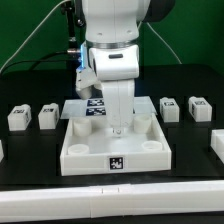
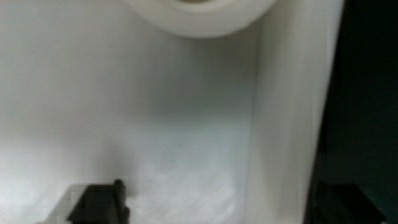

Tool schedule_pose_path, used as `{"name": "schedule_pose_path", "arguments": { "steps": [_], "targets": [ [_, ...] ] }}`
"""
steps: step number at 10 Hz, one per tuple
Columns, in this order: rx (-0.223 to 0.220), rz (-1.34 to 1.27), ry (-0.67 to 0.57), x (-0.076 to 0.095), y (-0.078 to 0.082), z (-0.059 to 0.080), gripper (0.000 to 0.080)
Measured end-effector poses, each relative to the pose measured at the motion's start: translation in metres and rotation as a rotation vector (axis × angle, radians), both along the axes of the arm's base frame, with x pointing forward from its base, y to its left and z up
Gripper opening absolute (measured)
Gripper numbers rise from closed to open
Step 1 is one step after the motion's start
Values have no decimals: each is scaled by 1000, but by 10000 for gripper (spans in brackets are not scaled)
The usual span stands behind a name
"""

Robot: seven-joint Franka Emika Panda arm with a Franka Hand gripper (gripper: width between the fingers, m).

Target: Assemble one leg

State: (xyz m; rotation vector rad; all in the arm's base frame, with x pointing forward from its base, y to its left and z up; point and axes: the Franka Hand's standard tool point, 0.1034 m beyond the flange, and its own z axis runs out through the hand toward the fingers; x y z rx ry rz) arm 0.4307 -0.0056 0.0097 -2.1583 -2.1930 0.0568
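Found one leg (image 1: 17, 117) and a second leg (image 1: 47, 115) loose on the bench (image 1: 30, 160) at the exterior view's left. Noted the tool (image 1: 118, 128) low over the tray (image 1: 80, 158), spread wide, empty. Logged two further legs (image 1: 170, 108) loose at that view's right; judged all fitting outstanding.

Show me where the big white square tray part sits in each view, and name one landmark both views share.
Exterior view: the tray lies low in the middle, with the hand pointing down into it.
Wrist view: the tray fills most of the picture as a pale surface, with a round feature at one edge.
Shared landmark: the hand; its dark fingertips show in the wrist view.
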Motion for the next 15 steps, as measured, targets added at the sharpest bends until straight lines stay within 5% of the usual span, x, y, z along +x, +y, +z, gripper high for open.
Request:
{"name": "schedule_pose_path", "arguments": {
  "steps": [1, 3, 10, 15],
  "targets": [
    [0, 0, 0, 0, 0, 0, 394],
    [0, 0, 1, 0, 0, 0, 68],
    [1, 0, -12, 5, 1, 1, 63],
    [30, -16, -22, 65, 51, 3, 63]
  ]
}}
